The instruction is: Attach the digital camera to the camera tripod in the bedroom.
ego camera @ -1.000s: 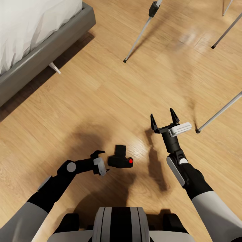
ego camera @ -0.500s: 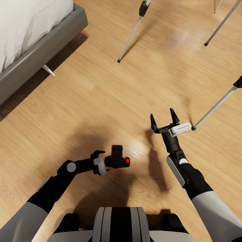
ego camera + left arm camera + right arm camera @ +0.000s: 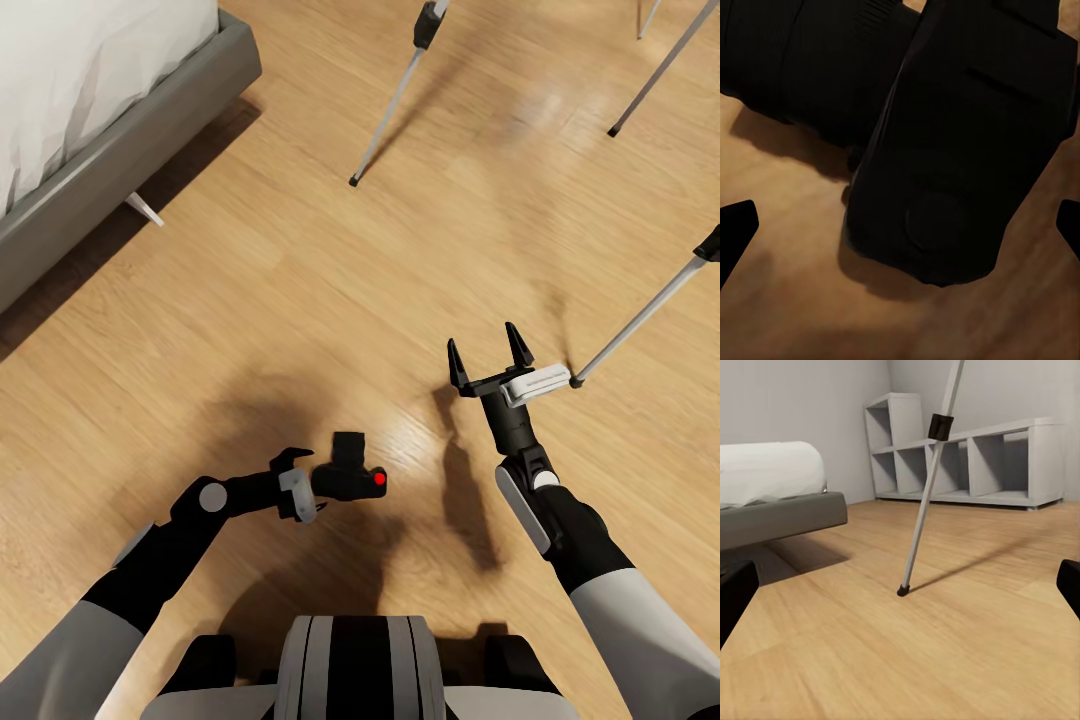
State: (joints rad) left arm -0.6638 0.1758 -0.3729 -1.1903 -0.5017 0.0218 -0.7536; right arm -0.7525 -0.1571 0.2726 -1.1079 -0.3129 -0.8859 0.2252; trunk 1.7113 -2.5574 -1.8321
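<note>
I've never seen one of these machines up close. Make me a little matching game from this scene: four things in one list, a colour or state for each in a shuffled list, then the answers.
Things:
1. digital camera
2. right pincer
3. bed
4. camera tripod

Descriptions:
A. grey frame, white bedding
B. silver-grey legs standing on the wood floor
C. black with a red button, at the left pincer
D. open, holding nothing

Pairs: 1-C, 2-D, 3-A, 4-B

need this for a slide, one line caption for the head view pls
Left gripper at the digital camera on the wood floor; right gripper open near a camera tripod leg.
</note>
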